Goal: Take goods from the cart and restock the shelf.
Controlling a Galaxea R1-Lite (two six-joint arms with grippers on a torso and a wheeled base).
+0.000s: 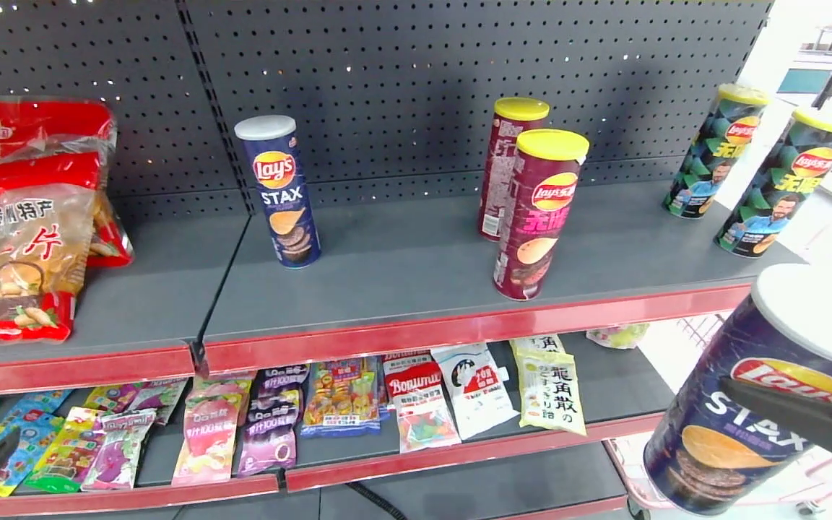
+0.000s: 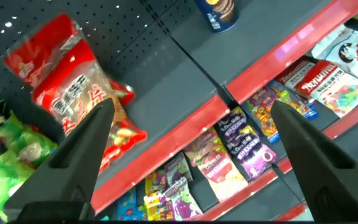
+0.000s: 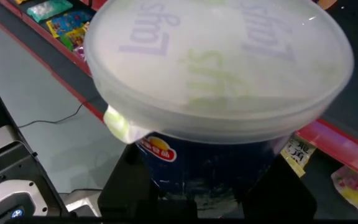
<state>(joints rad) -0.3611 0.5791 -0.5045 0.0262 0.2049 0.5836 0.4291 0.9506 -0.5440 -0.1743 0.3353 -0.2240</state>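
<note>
Blue chips can (image 1: 741, 404): off the shelf, lower R in head view, white lid up, in front of and below the upper shelf (image 1: 401, 253) edge. R hand (image 3: 201, 202) clamps its body, one finger (image 1: 806, 419) across the label. L hand (image 2: 191, 155) spread wide, holds nothing, facing red snack bags (image 2: 73, 93). On the upper shelf: matching blue can (image 1: 279, 191), two maroon cans (image 1: 539, 213), all upright.

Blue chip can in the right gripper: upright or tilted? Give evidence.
Tilted. The blue chip can leans slightly in the right gripper, its white lid still up, above its base.
</note>
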